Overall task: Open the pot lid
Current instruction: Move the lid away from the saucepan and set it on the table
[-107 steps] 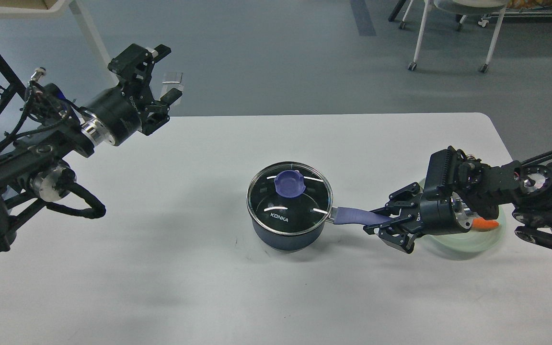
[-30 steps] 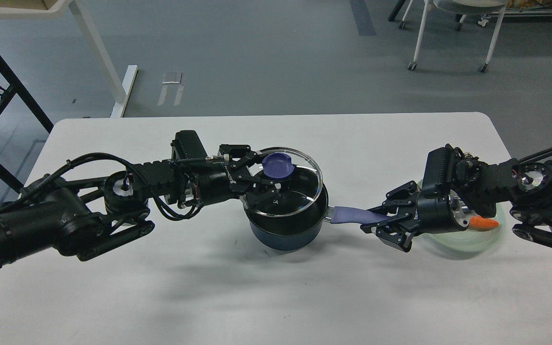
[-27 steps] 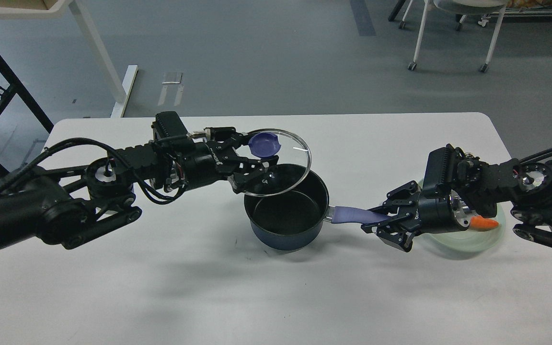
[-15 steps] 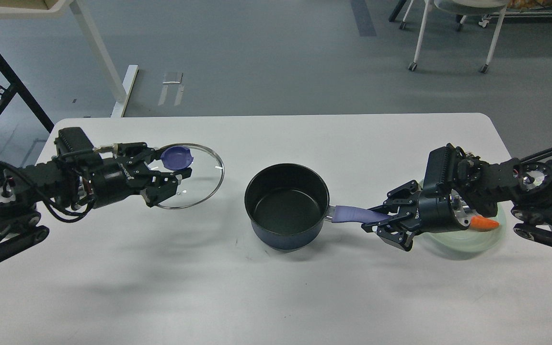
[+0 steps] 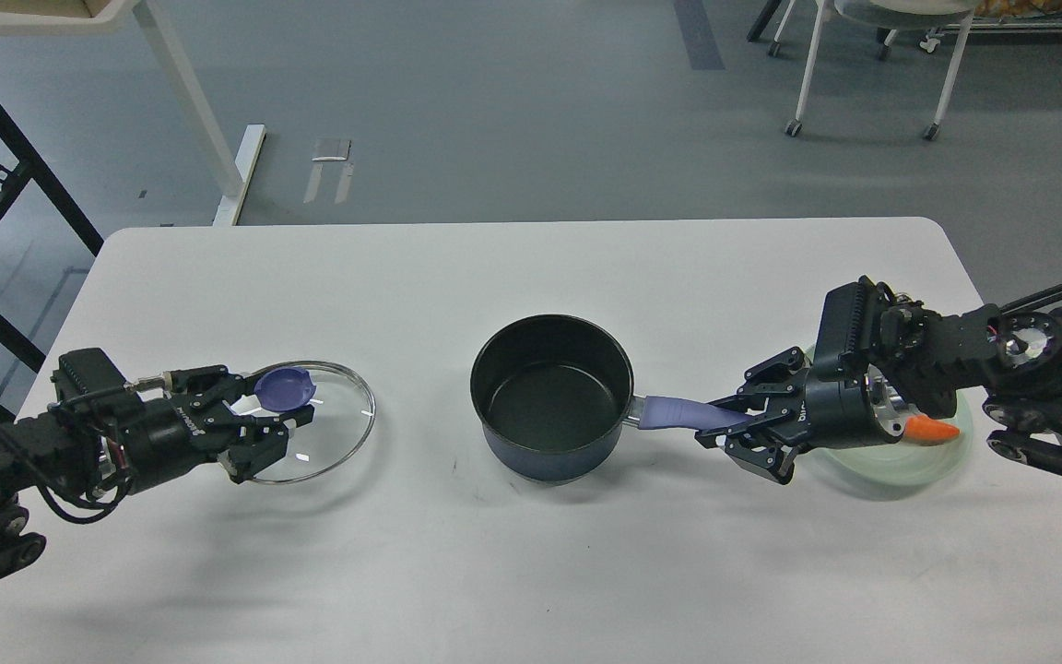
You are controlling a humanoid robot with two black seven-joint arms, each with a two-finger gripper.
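A dark blue pot (image 5: 551, 395) stands open and empty at the table's middle, its purple handle (image 5: 688, 415) pointing right. My right gripper (image 5: 741, 426) is shut on the end of that handle. The glass lid (image 5: 319, 426) with a purple knob (image 5: 284, 388) is off the pot, at the left of the table, low over the surface or resting on it; I cannot tell which. My left gripper (image 5: 275, 413) is shut on the knob.
A pale green plate (image 5: 900, 461) with an orange carrot piece (image 5: 933, 429) lies at the right, partly under my right arm. The white table (image 5: 531, 572) ends in a rounded right edge. Chairs and table legs stand on the floor beyond.
My left gripper took the lid by its knob, lifted it off the pot, carried it left and lowered it near the table's left side. The right gripper stayed on the handle.
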